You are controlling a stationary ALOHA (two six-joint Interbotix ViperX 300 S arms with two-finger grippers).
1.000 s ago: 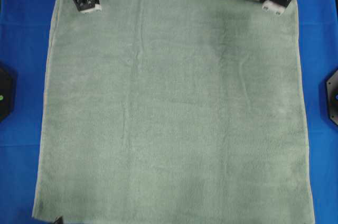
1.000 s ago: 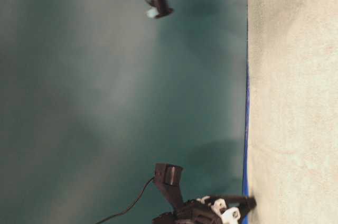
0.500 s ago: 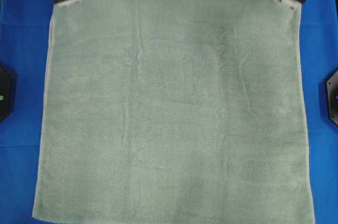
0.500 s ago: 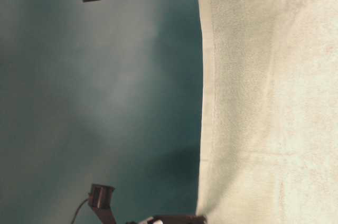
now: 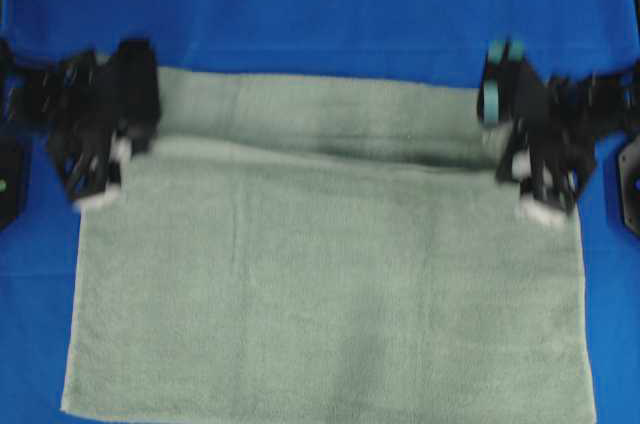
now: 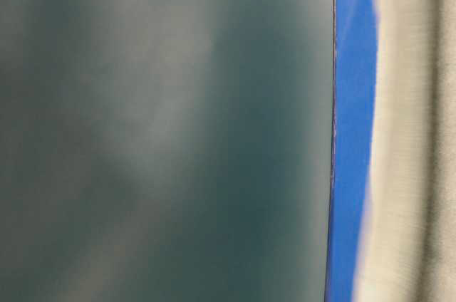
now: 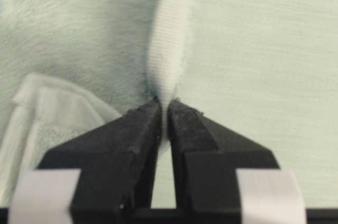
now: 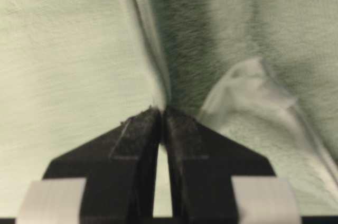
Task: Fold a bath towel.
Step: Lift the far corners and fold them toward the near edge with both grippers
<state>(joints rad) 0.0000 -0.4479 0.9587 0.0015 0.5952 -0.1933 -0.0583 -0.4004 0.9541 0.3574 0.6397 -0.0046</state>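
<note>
Slippage is the main risk: the left gripper (image 7: 162,109) and right gripper (image 8: 161,112) each pinch only a thin hem of the bath towel (image 5: 330,314), so uneven pulling could skew the fold. It lies on the blue cloth surface (image 5: 320,14), long axis left-right, folded edge toward the far edge.

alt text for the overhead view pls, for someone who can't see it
A pale green bath towel lies on a bright blue surface, its far edge lifted and carried partway over itself. The left gripper and right gripper each hold one end of that edge.
</note>
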